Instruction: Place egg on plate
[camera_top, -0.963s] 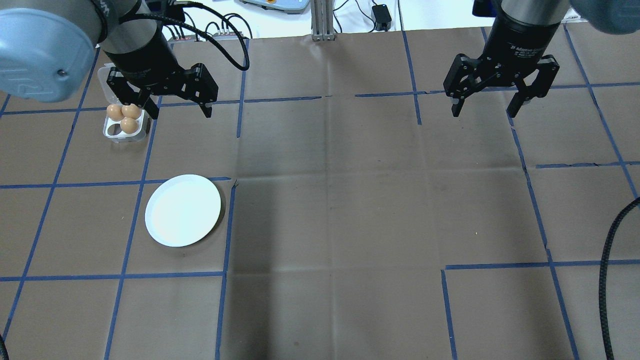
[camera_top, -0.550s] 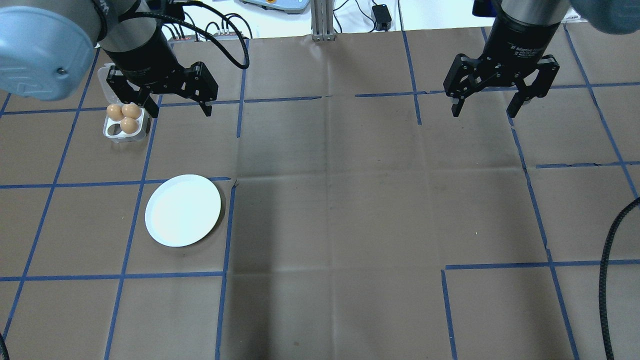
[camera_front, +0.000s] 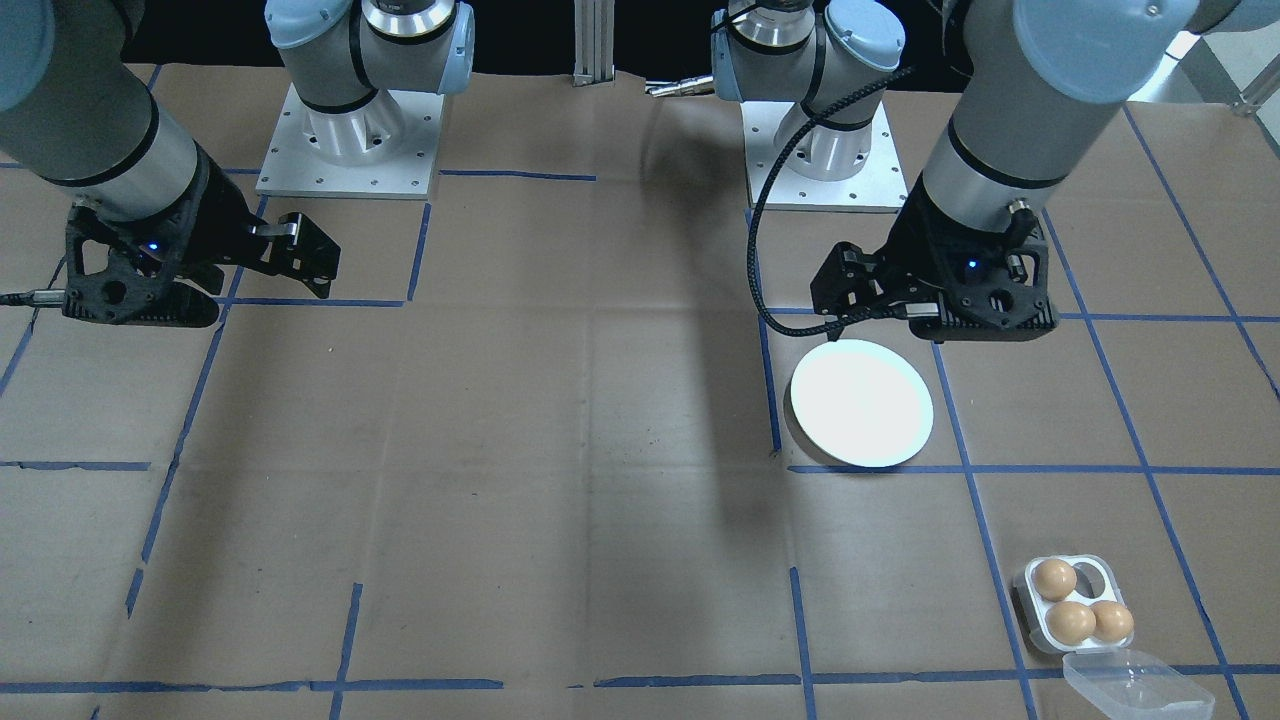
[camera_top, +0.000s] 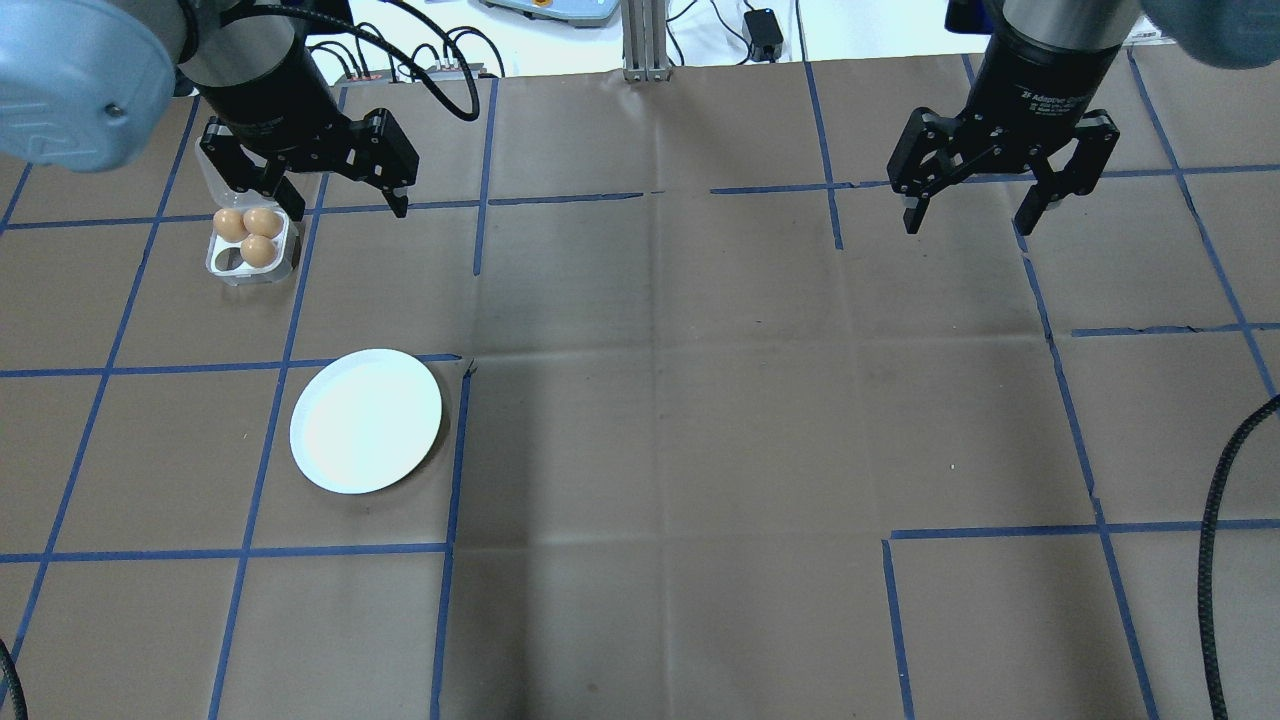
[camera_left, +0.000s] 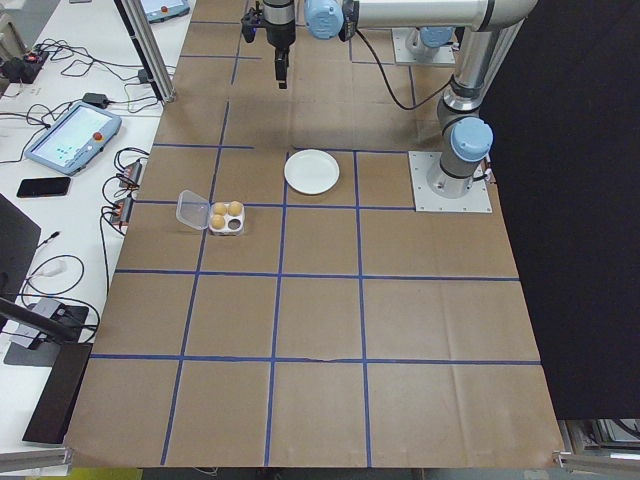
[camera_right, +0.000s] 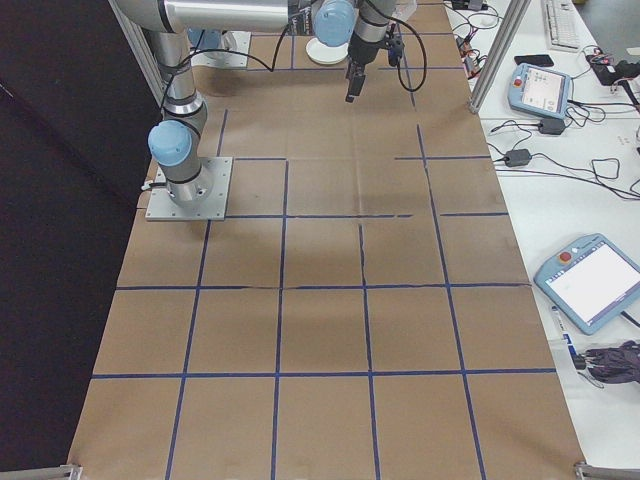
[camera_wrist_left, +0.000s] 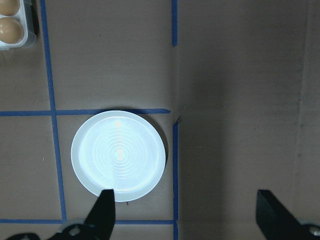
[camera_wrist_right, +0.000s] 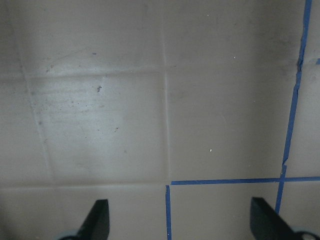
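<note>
Left gripper (camera_top: 335, 205) hangs wide open and empty, high near the plate; right gripper (camera_top: 972, 215) likewise open, empty, well apart. Three eggs (camera_top: 258, 249) sit in the tray; the plate (camera_top: 366, 420) is bare. Judgement: eggs light, smooth, fragile; grasp gently across the middle

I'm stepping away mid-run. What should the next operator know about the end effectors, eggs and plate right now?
Left end effector: open, empty, raised near the plate.
Right end effector: open, empty, hanging over bare table.
Three eggs sit in the tray, one hole empty, the clear lid open.
The plate is empty.
Done: nothing placed.
Left: grasp an egg and set it on the plate.
</note>
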